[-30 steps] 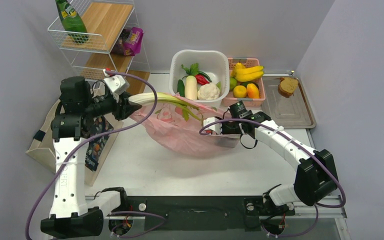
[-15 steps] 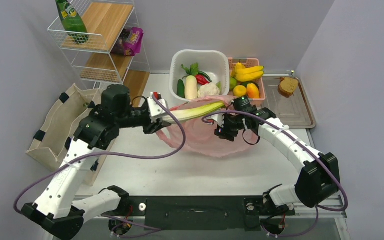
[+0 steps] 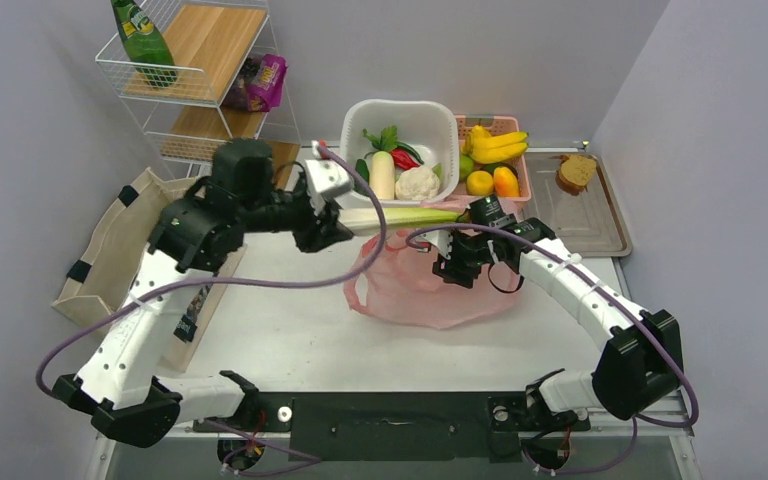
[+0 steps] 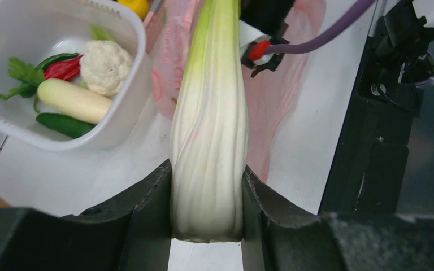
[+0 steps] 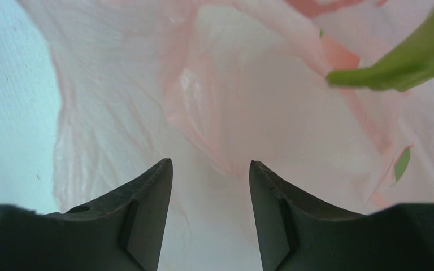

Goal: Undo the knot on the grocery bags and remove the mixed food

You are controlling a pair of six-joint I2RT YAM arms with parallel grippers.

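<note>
At left, the beige tote [image 3: 110,250] lies slumped. The left gripper [image 3: 332,224] is clamped on the pale-green leafy stalk [image 3: 405,216], held level above the opened pink bag [image 3: 410,295]. The right gripper [image 3: 457,272] hovers over the bag, jaws apart and empty. The radish [image 3: 382,175] in the tub [image 3: 400,103] and the bananas [image 3: 498,146] in the basket [image 3: 490,120] suggest plenty is left. A second ago the left arm was back by the tote and the bag stood fuller.

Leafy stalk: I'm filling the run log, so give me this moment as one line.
left claw: shut on leafy stalk | right claw: open over pink bag | stalk: held off table, leaf tip over bag
</note>
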